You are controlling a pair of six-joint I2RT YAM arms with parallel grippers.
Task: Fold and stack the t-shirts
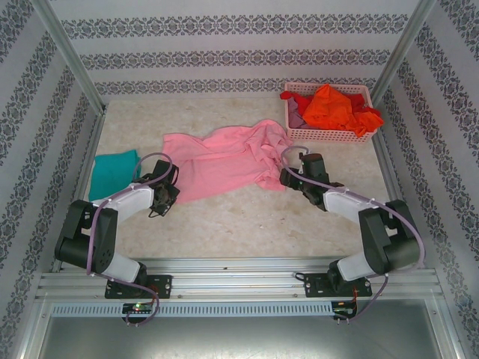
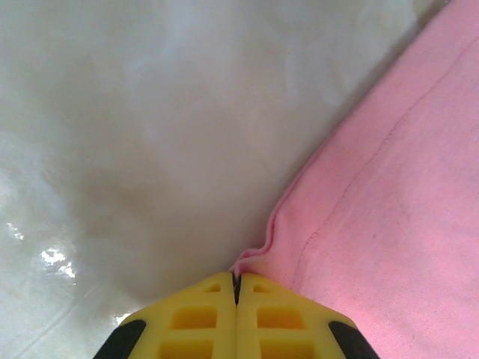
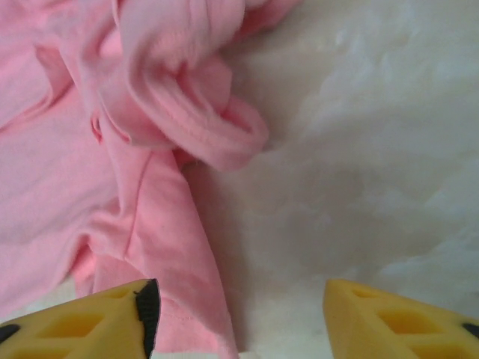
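Observation:
A light pink t-shirt point(image 1: 224, 158) lies crumpled across the middle of the table. My left gripper point(image 1: 166, 196) sits at its near left corner, yellow jaws shut on the shirt's hem point(image 2: 251, 258). My right gripper point(image 1: 293, 176) stands open at the shirt's right edge; a strip of pink cloth point(image 3: 176, 277) lies between its fingers, close to the left one. A folded teal t-shirt point(image 1: 114, 172) rests flat at the table's left. Red and orange t-shirts point(image 1: 337, 107) are heaped in the basket, with a mauve one point(image 1: 296, 118) under them.
The pink plastic lattice basket point(image 1: 329, 136) stands at the back right corner. Metal frame posts point(image 1: 71, 56) rise along both sides of the table. Bare table point(image 1: 247, 224) stretches between the shirt and the near rail.

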